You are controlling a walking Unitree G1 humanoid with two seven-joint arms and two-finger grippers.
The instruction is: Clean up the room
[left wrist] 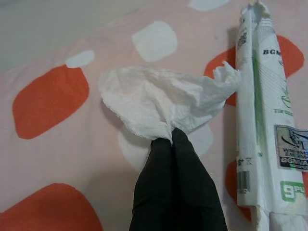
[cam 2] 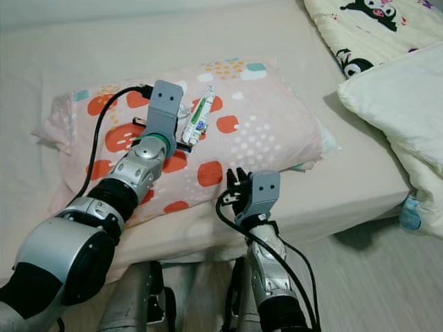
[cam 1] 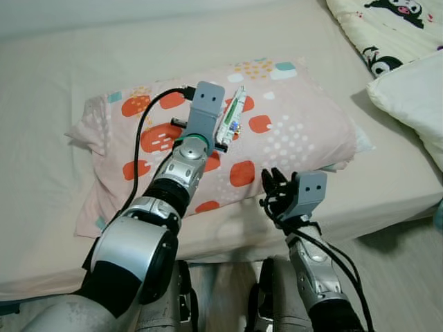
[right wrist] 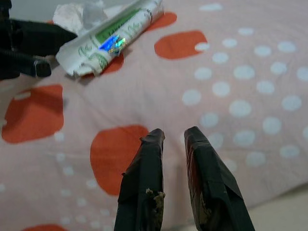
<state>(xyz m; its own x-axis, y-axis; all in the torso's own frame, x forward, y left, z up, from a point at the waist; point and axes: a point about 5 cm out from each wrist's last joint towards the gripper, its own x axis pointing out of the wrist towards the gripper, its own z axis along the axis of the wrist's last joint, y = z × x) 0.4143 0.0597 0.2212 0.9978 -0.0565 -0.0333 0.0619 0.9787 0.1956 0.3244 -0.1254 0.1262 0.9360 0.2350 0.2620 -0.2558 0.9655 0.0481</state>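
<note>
- right gripper (right wrist: 173,137) hangs by the bed's (cam 1: 48,173) near edge, jaws a bit apart, holding nothing
- left gripper (left wrist: 172,136) jaws pinched on crumpled white tissue (left wrist: 159,98) atop pink orange-spotted pillow (cam 1: 291,131)
- white-green wrapper packet (left wrist: 257,120) just beside the tissue

The left gripper (left wrist: 172,137) reaches forward on an extended arm, jaws pinched together. The right gripper (right wrist: 174,135) hangs lower, jaws slightly parted.

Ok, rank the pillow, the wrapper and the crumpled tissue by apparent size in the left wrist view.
1. Pillow, running past the frame edges.
2. Crumpled tissue, pinched by the left gripper, and wrapper: too alike to rank.
</note>
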